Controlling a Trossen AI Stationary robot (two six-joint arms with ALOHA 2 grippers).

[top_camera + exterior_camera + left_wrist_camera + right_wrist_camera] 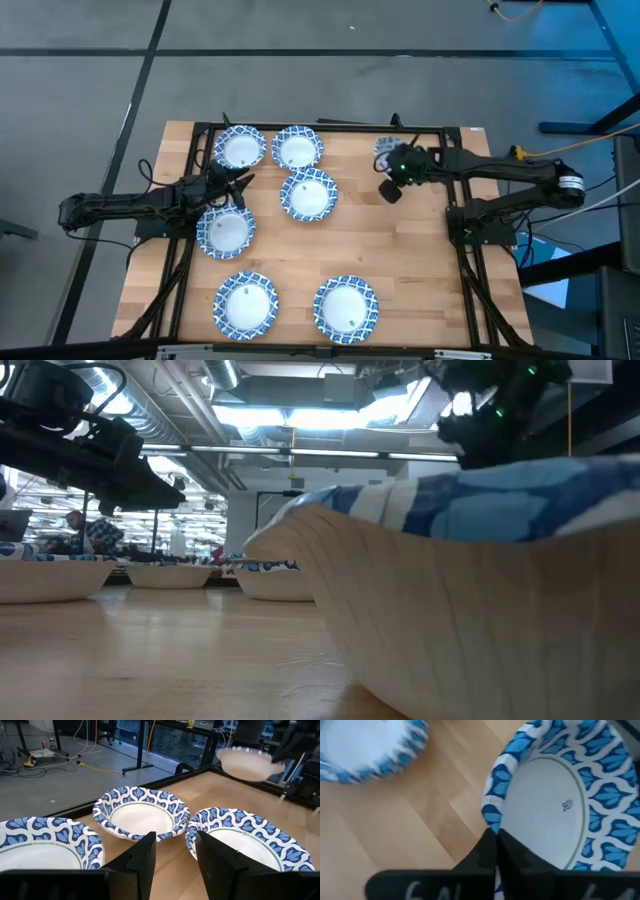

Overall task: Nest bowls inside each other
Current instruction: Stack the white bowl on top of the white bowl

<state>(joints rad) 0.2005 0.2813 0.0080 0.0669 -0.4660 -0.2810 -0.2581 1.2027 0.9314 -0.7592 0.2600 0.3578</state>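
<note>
A bowl [555,815] is pinched by its rim in the right gripper [496,837] – lifted above the table [400,260] – while the left gripper [175,857] is held spread beside two bowls.

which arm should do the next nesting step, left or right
Probably the right. Its gripper is already shut on the rim of a bowl lifted off the table, ready to be set into another. The left gripper is open and empty, hovering among the far-left bowls.
</note>
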